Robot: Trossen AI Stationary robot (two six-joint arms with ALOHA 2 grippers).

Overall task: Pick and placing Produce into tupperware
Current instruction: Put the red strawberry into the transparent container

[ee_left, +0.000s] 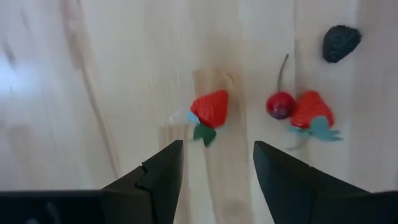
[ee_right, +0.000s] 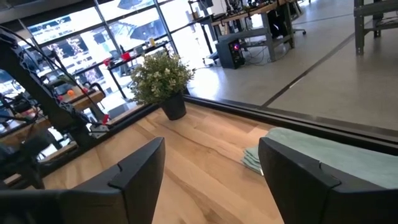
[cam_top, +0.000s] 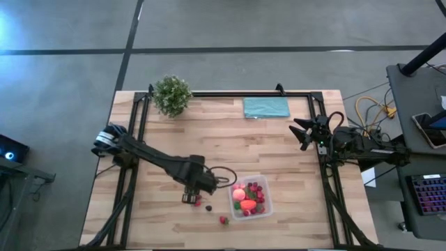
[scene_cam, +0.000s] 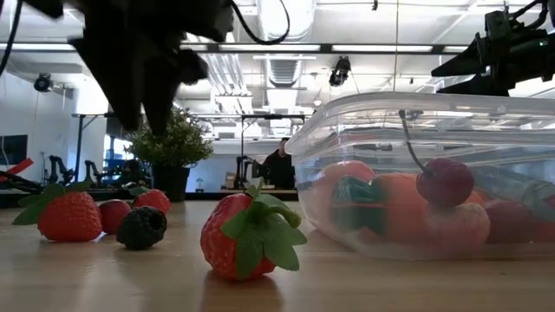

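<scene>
Hovering over loose produce: left gripper [cam_top: 189,198] sits just beside the tupperware [cam_top: 266,206], on the side away from the right arm, fingers [ee_left: 163,173] apart w/ nothing between them. Left wrist view looks straight down on a strawberry [ee_left: 210,109] lying on bare table [cam_top: 230,132], lined up w/ the gap between the fingers, not touched. Near it a cherry [ee_left: 280,104] w/ stem touches a second strawberry [ee_left: 311,111]; a dark berry [ee_left: 341,43] lies a bit apart from those.

Tupperware is on the table's near half, already holding several pcs: a pink-orange ball [cam_top: 239,193], orange carrot [cam_top: 249,204], red bits. Low view shows a cherry inside against the clear wall.

One more strawberry [cam_top: 224,220] lies just beside the tub's near corner, outside it.

Right gripper [cam_top: 298,132] is well apart from the tub, over the table's right edge, fingers spread, empty. Beyond the tub at the far edge: teal cloth [cam_top: 265,107] and potted plant [cam_top: 172,95].
</scene>
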